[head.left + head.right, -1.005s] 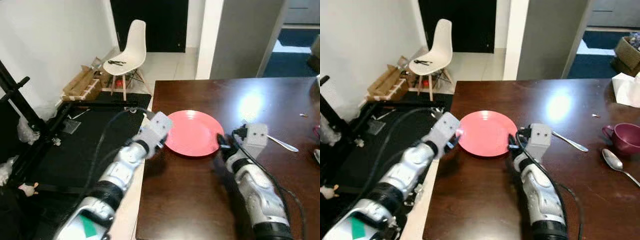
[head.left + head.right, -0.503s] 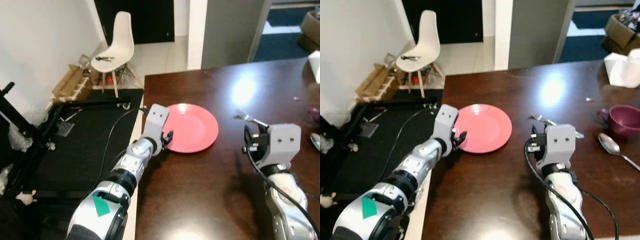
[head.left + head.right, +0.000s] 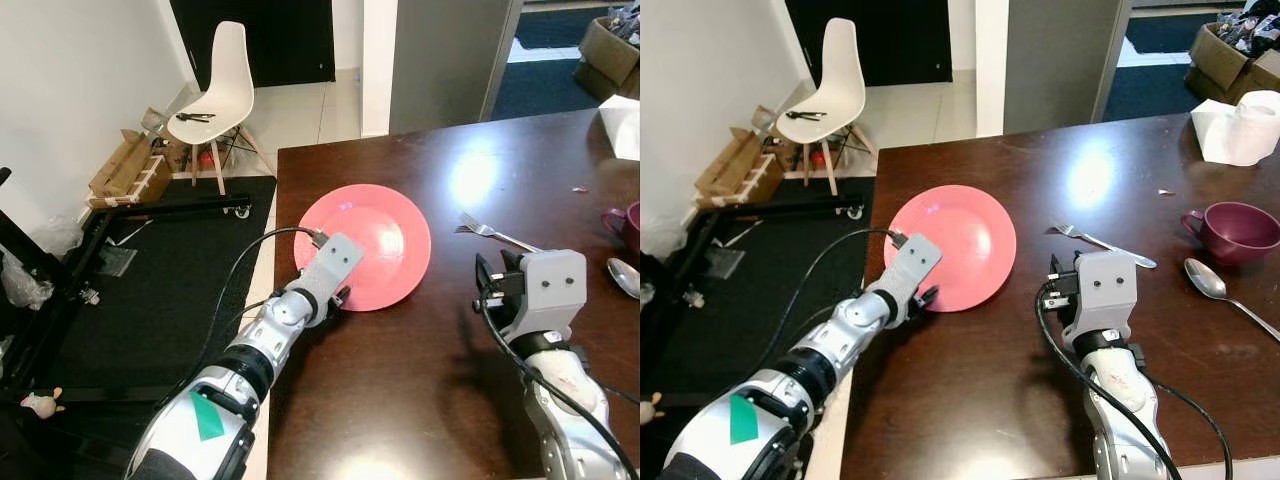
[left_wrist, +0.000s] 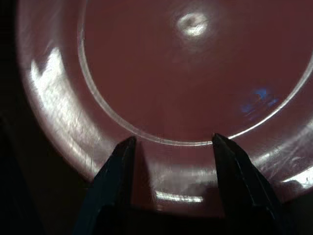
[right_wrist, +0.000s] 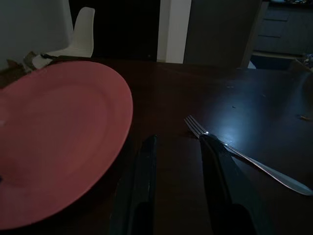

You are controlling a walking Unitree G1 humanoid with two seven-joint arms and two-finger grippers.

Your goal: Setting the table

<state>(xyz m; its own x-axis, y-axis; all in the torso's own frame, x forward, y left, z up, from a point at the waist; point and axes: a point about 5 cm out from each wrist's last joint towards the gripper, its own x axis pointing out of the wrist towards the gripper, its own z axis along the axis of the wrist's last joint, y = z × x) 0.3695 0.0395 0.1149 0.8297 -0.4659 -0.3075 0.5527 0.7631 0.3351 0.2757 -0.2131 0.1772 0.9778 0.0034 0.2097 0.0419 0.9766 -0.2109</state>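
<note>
Dark brown wooden table [image 3: 970, 400]: holds everything, its left edge runs next to a black floor mat [image 3: 170, 290].

Round pink plate [image 3: 962, 240]: sits near the table's left edge, rim close to the edge and partly lifted off the surface. Looks slightly tipped up on its far side.

Left gripper [image 4: 171, 196]: at the plate's near rim, coming in from the left edge. Wrist view shows one black finger [image 4: 115, 181] on each side of a rim section, spread apart over the top face. They are open, not pinching the rim.

Right gripper [image 5: 178, 161]: hovers over bare table between the plate and the silver metal fork [image 3: 1102, 242], fingers apart, grasping nothing.

Maroon cup [image 3: 1238, 233]: near the right edge. Silver spoon [image 3: 1208, 283] just beside it, toward the near edge. Crumpled white paper [image 3: 1243, 128] at the far right corner.

Step, my read: positioning the plate, left arm working it by the rim. Cutlery not yet laid.

Next: settle the plate flat, clear of the edge, then the right gripper goes for the fork. Fork lies flat on the wood, so a low approach and narrow pinch on the handle.
</note>
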